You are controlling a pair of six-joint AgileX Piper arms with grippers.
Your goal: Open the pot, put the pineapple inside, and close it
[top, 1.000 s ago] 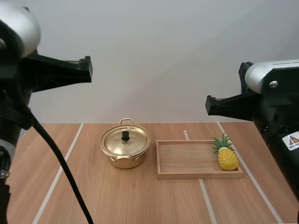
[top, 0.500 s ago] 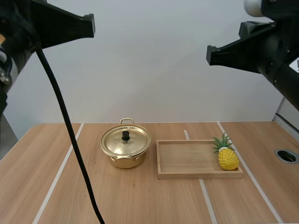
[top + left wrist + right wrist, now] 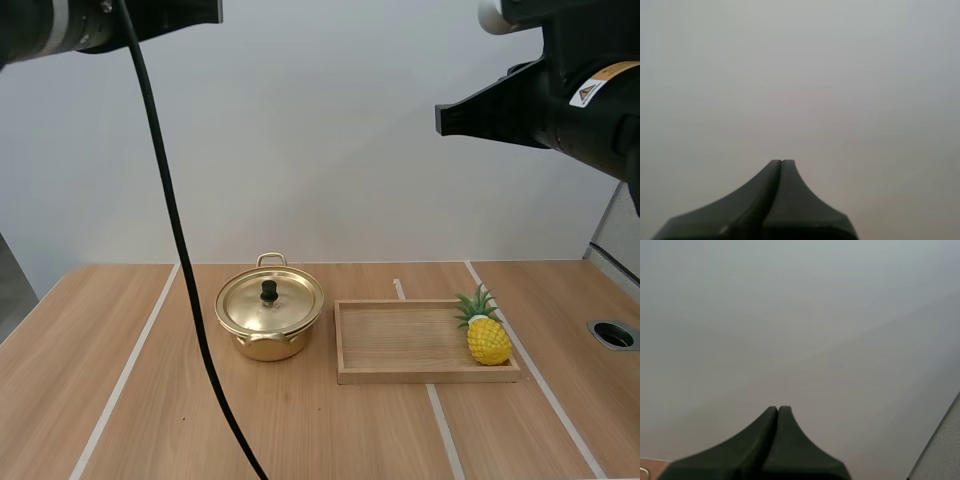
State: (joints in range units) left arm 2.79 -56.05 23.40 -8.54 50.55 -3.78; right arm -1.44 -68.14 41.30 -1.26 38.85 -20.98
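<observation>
A golden pot (image 3: 270, 322) stands on the wooden table left of centre, its lid (image 3: 270, 300) on, a black knob in the lid's middle. To its right lies a wooden tray (image 3: 400, 342). A yellow pineapple (image 3: 487, 337) with green leaves rests at the tray's right end. My left gripper (image 3: 216, 10) hangs high above the table at the left, far over the pot. My right gripper (image 3: 441, 118) is high at the right, well above the tray. In each wrist view the fingers lie together as one dark wedge, left (image 3: 782, 163) and right (image 3: 778, 409), shut on nothing and facing a plain wall.
White lines run across the table (image 3: 300, 430) from front to back. A round hole (image 3: 613, 334) sits in the tabletop at the far right. Bare wood stretches in front of the pot and the tray.
Both arms have risen. The left gripper has climbed to the top edge of the high view. The right gripper sits higher than a second ago. Pot, tray and pineapple have not moved.
</observation>
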